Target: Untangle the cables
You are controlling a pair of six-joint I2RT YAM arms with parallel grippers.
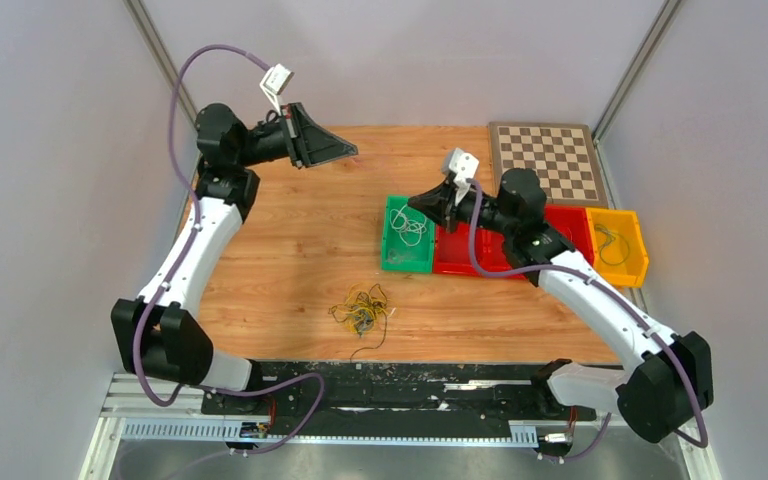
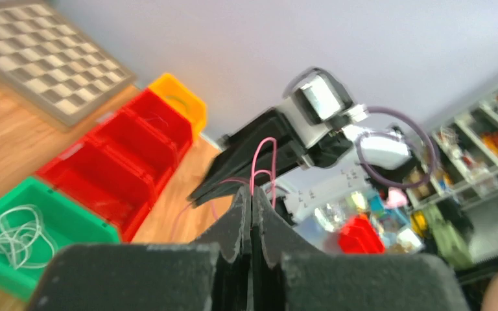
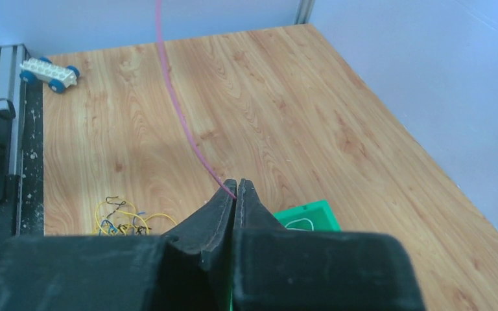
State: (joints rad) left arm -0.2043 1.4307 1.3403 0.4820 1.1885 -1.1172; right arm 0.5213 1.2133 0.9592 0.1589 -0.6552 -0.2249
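Observation:
The cables lie as a small snarl (image 1: 361,308) of yellow, dark and blue wires on the wooden table near its front edge; the same snarl (image 3: 120,219) shows low on the left in the right wrist view. A thin pink wire (image 3: 180,110) is drawn out between both grippers. My left gripper (image 1: 352,150) hangs raised at the back left, shut on a pink loop (image 2: 264,162). My right gripper (image 1: 412,200) hovers over the green bin (image 1: 387,240), shut on the pink wire's other end. A coiled white wire (image 1: 407,228) rests in that bin.
Red bins (image 1: 460,255) and a yellow bin (image 1: 636,245) holding a wire stand right of the green one. A chessboard (image 1: 545,160) lies at the back right. A white toy car (image 3: 47,73) sits near the table's left front corner. Grey walls enclose the table.

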